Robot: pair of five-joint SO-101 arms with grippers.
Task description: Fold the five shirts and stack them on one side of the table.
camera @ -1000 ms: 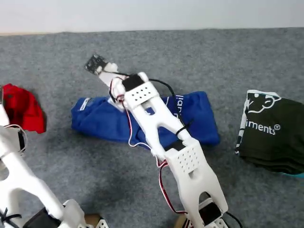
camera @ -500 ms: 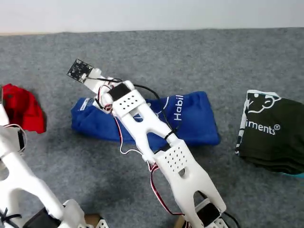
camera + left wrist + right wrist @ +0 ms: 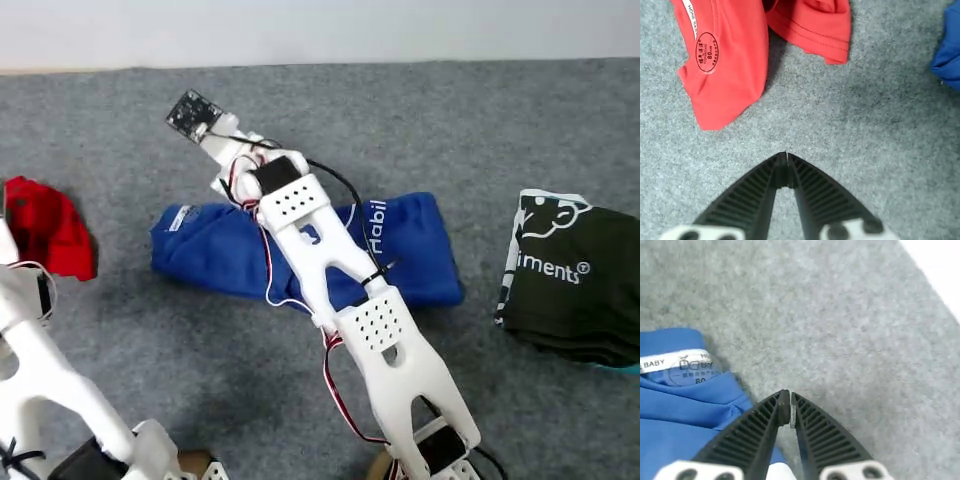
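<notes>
Swung back rightward since half a second ago, your right gripper [image 3: 788, 407] hangs pressed together, empty. Your blue shirt [image 3: 420, 250] runs left-to-right, collar end just nearward of the tips (this arm is nearer).

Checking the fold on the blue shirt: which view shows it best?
The high view: the blue shirt lies nearly whole under the right arm. The right wrist view gives its collar and label; the left wrist view, one corner.
</notes>
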